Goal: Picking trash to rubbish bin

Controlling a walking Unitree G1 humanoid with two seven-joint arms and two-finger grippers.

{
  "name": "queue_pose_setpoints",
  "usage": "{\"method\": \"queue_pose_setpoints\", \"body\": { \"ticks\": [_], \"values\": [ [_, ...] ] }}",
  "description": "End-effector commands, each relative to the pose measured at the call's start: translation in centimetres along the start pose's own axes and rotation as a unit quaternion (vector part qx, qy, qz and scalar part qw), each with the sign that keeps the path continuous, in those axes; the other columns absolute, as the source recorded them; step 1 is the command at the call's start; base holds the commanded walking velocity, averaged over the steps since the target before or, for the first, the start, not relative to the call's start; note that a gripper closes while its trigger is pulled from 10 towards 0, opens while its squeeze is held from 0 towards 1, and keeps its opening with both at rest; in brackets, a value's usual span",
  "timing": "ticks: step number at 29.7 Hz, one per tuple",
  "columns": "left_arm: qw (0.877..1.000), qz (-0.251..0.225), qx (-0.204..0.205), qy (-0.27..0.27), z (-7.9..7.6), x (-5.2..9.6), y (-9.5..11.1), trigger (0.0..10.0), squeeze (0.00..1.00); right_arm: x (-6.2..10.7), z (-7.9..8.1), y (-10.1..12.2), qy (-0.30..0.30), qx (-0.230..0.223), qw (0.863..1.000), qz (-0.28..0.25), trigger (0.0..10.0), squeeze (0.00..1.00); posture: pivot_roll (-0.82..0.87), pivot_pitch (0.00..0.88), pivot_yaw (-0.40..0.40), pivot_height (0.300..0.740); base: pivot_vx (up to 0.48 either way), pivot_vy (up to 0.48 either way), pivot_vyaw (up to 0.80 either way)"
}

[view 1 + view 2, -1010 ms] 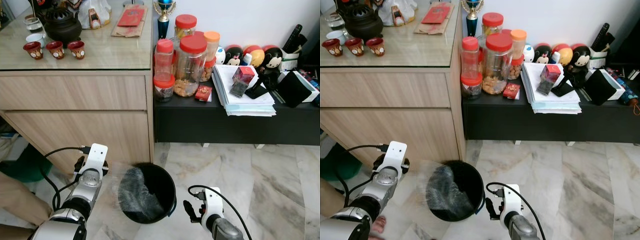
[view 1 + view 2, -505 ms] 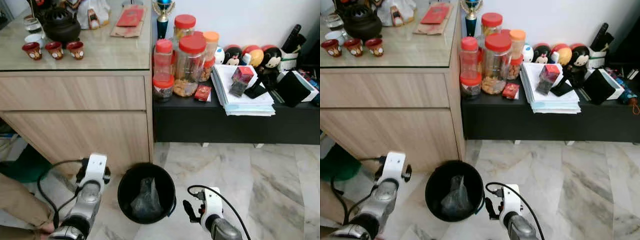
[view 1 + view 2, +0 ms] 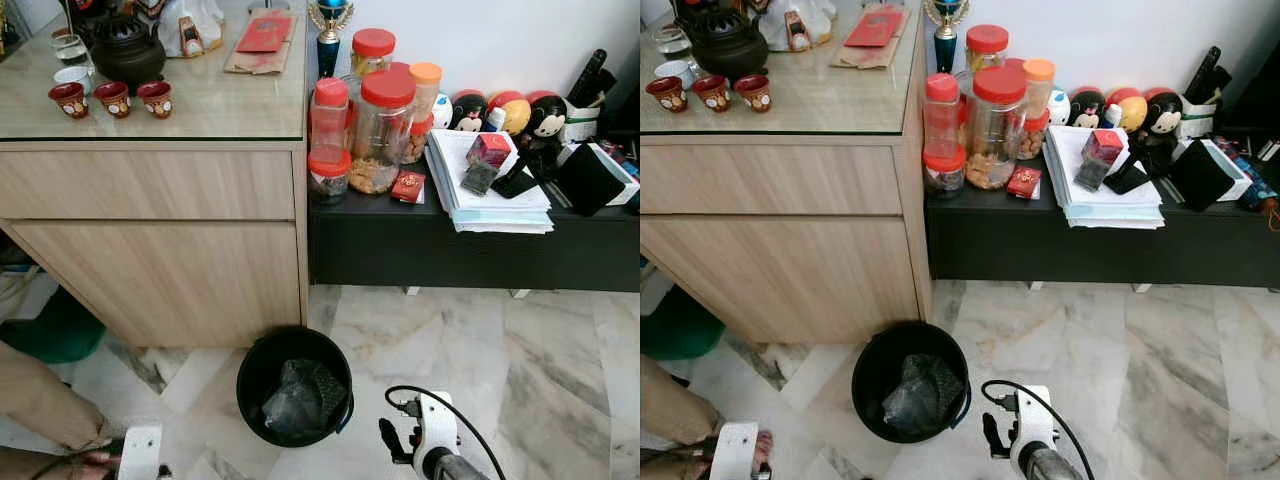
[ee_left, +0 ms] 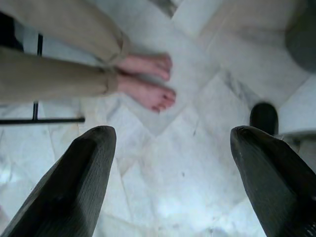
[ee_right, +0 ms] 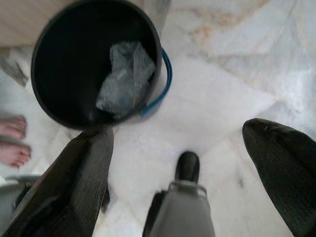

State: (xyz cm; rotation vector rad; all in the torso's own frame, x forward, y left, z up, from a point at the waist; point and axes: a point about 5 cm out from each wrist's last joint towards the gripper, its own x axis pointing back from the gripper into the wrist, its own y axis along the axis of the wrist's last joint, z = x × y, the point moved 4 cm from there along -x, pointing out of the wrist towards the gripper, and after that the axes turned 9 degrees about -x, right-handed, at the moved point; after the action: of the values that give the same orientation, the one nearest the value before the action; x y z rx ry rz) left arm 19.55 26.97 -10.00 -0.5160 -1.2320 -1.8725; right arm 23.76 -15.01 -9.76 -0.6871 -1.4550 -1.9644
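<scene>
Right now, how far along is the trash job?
Done: a crumpled plastic bag lies inside the black bin. In hand: nothing; the left gripper and right gripper are both open and empty. Left: no other trash is visible on the marble floor.
</scene>
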Motion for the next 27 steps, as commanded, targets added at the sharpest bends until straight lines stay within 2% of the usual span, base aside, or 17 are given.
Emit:
{"method": "queue_pose_setpoints", "body": {
  "ticks": [1,27],
  "values": [
    [0.999,0.035,0.004,0.004,-0.08,0.35,-1.94,10.0,0.0,0.27,-0.45,-1.06,-0.008,0.001,1.0,0.017,10.0,0.0,0.08,0.179,-0.018,0.74,0.0,0.0,0.0],
    [0.999,0.036,0.007,-0.001,-0.52,0.36,-1.73,10.0,0.0,0.54,-0.97,-1.93,-0.019,-0.001,0.999,0.032,10.0,0.0,0.07,0.158,-0.015,0.74,0.0,0.0,0.0]
  ]
}}
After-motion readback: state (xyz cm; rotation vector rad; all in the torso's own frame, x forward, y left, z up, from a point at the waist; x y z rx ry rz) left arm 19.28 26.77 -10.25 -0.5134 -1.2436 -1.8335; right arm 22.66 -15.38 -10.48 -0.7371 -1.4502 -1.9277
